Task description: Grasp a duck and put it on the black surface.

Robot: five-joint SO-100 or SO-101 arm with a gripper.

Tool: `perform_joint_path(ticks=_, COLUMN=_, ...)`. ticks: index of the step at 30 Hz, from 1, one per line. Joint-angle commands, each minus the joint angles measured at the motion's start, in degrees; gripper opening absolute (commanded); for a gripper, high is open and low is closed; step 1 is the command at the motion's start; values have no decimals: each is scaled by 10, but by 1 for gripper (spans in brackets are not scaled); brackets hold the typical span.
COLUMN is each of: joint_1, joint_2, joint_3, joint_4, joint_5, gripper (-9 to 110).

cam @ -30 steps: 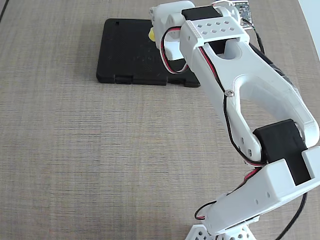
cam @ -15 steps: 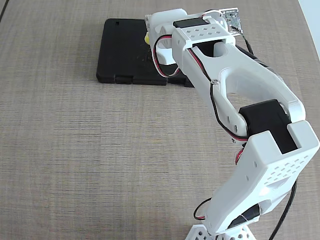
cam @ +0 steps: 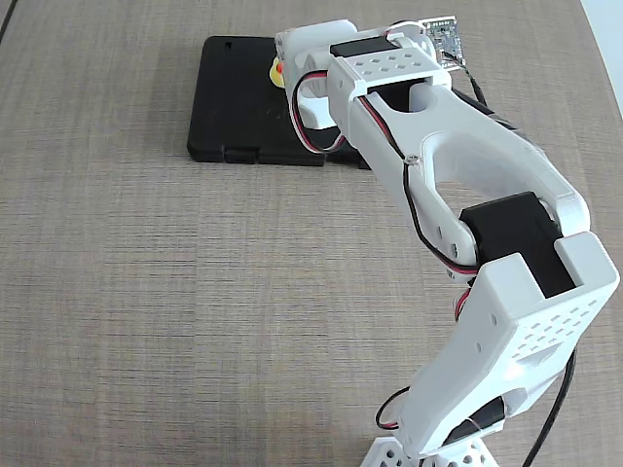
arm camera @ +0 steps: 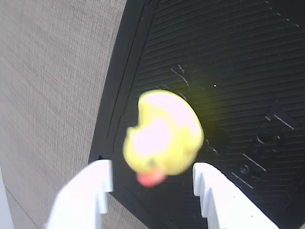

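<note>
The yellow duck (arm camera: 162, 138) with its red-orange beak lies on the black surface (arm camera: 238, 62), near its left edge in the wrist view. My gripper (arm camera: 152, 167) is open around the duck's head end, with its white fingers (arm camera: 97, 191) on either side and a dark gap at the left finger. In the fixed view only a sliver of the duck (cam: 277, 74) shows beside the gripper (cam: 288, 60), low over the far part of the black surface (cam: 234, 107). The fingertips are hidden there by the wrist.
The slab lies on a grey-brown woven tabletop (cam: 146, 292). The white arm (cam: 467, 185) reaches from its base at the bottom right across the slab's right side. A small circuit board (cam: 443, 37) is mounted on the arm's wrist.
</note>
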Motion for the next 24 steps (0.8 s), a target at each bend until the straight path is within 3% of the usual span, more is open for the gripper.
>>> perform_joint_path(ticks=1, joint_1=1, joint_2=53, joint_3=6, joint_4=-1, joint_5=4, gripper=21)
perform_joint_path(ticks=11, joint_1=11, joint_2=476, joint_3=210, joint_4=1, joint_5=4, gripper=21)
perform_joint_path(ticks=18, joint_1=120, joint_2=722, joint_3=415, joint_4=1, joint_5=5, gripper=21)
perform_joint_path(ticks=24, joint_1=191, joint_2=905, joint_3=599, joint_4=1, joint_5=0, gripper=7)
